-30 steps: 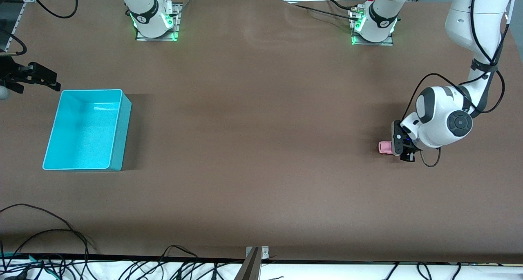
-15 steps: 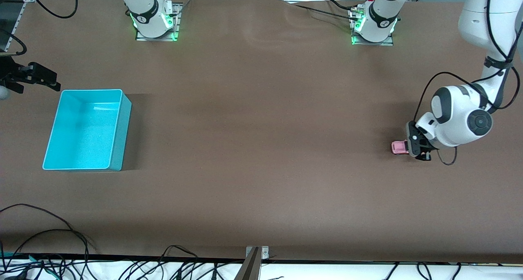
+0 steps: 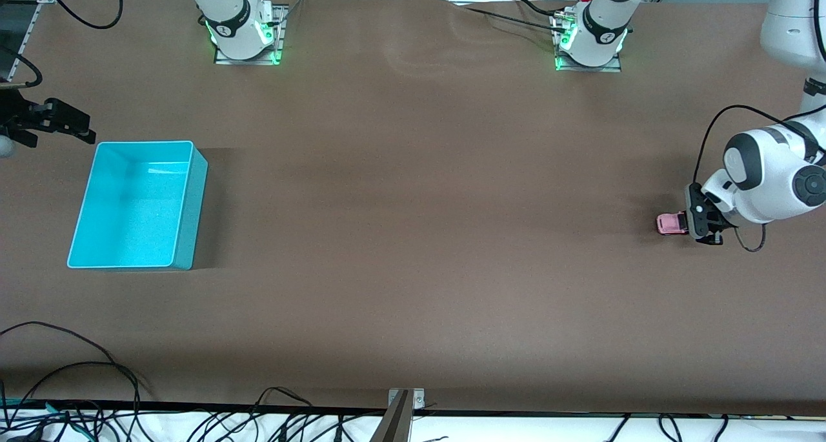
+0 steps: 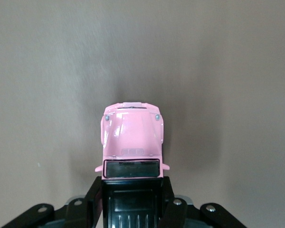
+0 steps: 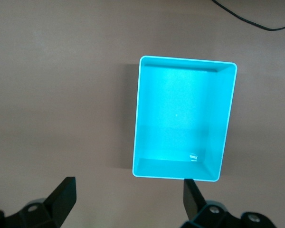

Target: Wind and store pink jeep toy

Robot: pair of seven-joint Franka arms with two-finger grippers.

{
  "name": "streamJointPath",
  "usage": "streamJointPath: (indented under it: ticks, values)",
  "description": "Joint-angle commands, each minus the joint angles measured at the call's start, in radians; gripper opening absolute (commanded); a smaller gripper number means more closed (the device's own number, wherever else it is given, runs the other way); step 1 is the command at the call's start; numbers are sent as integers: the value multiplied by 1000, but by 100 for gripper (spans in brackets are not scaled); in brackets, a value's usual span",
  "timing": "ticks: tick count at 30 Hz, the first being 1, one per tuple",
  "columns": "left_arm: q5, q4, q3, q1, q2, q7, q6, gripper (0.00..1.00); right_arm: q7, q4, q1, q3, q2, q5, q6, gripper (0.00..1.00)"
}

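We are watching the table (image 3: 413, 235), where the cyan bin (image 3: 187, 197) is sitting empty at the right arm's end. Our right gripper (image 5: 128, 202) is waiting above it, jaws spread. At the left arm's end, our left gripper (image 4: 131, 199) is pinching the pink jeep toy (image 3: 670, 223); it could slip out if the wheels drag.

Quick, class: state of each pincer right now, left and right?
Left pincer: closed on the pink jeep toy, low at the table at the left arm's end.
Right pincer: open, holding nothing, above the cyan bin.
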Motion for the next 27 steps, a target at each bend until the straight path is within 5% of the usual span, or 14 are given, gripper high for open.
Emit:
streamJointPath:
  ticks: [1, 20, 22, 23, 24, 25, 27]
  values:
    - [29, 29, -3, 48, 60, 71, -34, 0, 10, 24, 2, 1, 6, -6, -7, 100]
    - [78, 70, -3, 107, 71, 114, -34, 3, 11, 24, 2, 1, 6, -6, -7, 100]
    - [77, 72, -5, 108, 69, 112, -34, 28, 11, 24, 2, 1, 6, -6, -7, 100]
    - [68, 73, -5, 110, 66, 112, -34, 51, 11, 24, 2, 1, 6, -6, -7, 100]
    - [63, 73, -5, 113, 65, 114, -34, 87, 11, 24, 2, 1, 6, -6, -7, 100]
    - [63, 75, -6, 120, 62, 114, -35, 100, 11, 24, 2, 1, 6, -6, -7, 100]
    - [61, 79, -11, 125, 48, 109, -40, 100, 11, 24, 2, 1, 6, -6, -7, 100]
